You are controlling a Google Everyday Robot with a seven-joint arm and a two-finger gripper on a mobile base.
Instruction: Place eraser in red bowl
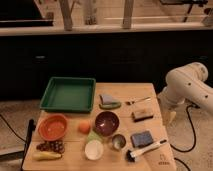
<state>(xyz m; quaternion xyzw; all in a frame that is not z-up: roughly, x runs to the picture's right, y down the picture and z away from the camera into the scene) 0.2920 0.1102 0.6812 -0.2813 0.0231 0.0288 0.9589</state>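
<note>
As the arm hung at right, gripper [171, 118]: beside the wooden table [72, 146] edge, opening indiscernible.
Eraser [142, 115]: on table, apart from gripper.

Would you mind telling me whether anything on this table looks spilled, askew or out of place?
Nothing stands out: nothing looks spilled or tipped. The eraser lies flat near the right edge of the table, and the brush lies slanted by the front right corner. The gripper hangs just beyond that right edge.
</note>
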